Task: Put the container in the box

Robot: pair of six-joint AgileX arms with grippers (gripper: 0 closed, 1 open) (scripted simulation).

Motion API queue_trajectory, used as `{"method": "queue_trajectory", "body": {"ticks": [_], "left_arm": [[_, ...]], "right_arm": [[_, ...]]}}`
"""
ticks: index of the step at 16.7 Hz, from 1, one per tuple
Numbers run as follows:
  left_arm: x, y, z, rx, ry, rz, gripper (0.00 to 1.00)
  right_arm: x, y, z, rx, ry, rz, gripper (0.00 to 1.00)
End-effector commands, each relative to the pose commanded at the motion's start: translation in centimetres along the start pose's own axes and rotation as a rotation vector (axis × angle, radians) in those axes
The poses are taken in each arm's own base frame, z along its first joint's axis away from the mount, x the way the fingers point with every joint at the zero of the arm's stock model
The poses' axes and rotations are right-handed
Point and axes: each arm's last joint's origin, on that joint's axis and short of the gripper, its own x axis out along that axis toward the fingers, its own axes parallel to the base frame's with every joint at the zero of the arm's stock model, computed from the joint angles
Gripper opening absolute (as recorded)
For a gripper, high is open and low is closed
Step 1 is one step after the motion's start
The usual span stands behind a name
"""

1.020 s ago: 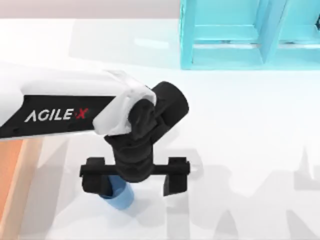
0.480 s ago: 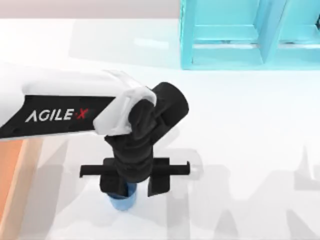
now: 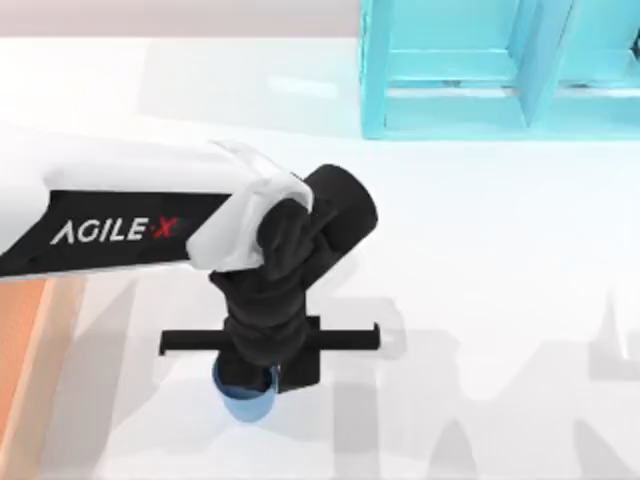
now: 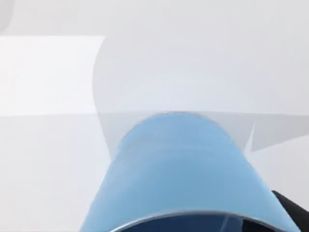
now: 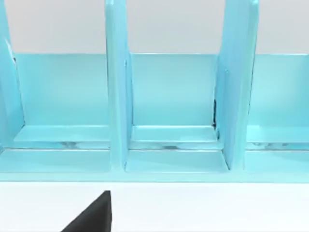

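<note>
The left pincer (image 3: 262,377) stood clamped on the container (image 3: 244,398), right of the box (image 3: 22,345); light, stiff and smooth-walled, best gripped mid-wall.

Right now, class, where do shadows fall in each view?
Top view: grey arm shadows streak the white table right of the left end effector over the container. Left wrist view: a pale grey shadow spreads behind the container. Right wrist view: the turquoise shelf unit looks evenly lit.

The white table (image 3: 480,250) carries the blue container (image 3: 245,400), the box (image 3: 20,350) and the turquoise shelf unit (image 3: 450,70)
</note>
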Motion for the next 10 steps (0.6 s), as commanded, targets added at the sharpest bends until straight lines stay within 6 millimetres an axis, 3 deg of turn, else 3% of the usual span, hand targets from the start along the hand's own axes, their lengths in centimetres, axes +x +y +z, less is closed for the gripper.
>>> {"method": "queue_trajectory", "body": {"ticks": [6, 10], "left_arm": [[-0.2, 0.1, 0.3, 0.006, -0.006, -0.002, 0.00], [-2.4, 0.8, 3.5, 0.081, -0.054, -0.009, 0.00]], "right_arm": [[0.0, 0.0, 0.0, 0.000, 0.000, 0.000, 1.00], [0.0, 0.0, 0.0, 0.000, 0.000, 0.000, 1.00]]}}
